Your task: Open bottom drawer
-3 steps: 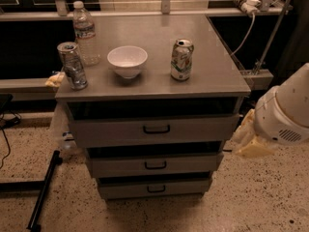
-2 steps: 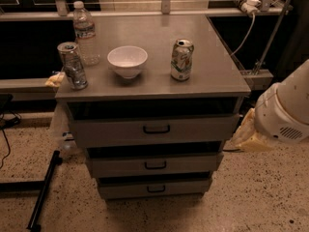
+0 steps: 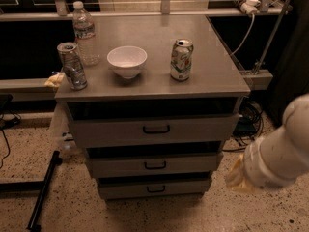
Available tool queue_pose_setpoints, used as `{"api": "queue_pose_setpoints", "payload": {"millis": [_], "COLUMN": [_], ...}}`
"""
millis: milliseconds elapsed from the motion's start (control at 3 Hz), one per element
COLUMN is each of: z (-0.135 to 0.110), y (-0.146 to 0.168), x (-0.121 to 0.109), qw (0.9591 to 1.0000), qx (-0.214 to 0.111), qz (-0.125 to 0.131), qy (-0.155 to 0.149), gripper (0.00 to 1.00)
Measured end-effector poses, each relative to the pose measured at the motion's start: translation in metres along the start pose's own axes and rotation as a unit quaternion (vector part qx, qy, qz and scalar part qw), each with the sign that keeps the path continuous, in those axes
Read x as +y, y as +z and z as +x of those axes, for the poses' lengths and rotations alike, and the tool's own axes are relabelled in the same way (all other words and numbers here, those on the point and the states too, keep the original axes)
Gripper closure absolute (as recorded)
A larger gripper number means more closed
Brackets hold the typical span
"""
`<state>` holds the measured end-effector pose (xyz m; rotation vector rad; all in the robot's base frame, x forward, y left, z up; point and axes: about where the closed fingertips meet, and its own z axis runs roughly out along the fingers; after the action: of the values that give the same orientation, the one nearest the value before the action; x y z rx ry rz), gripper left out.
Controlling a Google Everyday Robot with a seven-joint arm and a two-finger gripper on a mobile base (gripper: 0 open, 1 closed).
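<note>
The bottom drawer (image 3: 155,189) is the lowest and narrowest of three grey drawer fronts in the cabinet, with a small black bar handle, and it sits closed. Above it are the middle drawer (image 3: 155,165) and the tall top drawer (image 3: 156,128), both closed. My white arm comes in from the right edge. My gripper (image 3: 237,176) is at its lower left end, to the right of the cabinet at about the middle and bottom drawers' height, apart from them.
On the cabinet top (image 3: 212,71) stand a water bottle (image 3: 85,33), a silver can (image 3: 72,65), a white bowl (image 3: 127,61) and a green can (image 3: 181,59). A black pole (image 3: 43,190) lies on the floor to the left. Cables (image 3: 248,120) hang at the right.
My arm has shifted down and slightly to the left beside the cabinet. The drawers and the things on top have not moved.
</note>
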<state>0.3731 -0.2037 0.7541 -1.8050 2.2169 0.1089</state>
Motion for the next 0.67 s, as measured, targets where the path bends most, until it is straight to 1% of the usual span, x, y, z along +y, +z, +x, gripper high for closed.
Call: {"api": "queue_pose_setpoints", "payload": {"millis": [333,667], "z": [0.026,0.053], "y": [0.090,0.185], "x": [0.039,0.070], "qw": [0.9994,0.9974], "qx": [-0.001,0.000], "qz": [-0.034,-0.071], "qy": [-0.005,0.011], "gripper": [1.00,1.00]}}
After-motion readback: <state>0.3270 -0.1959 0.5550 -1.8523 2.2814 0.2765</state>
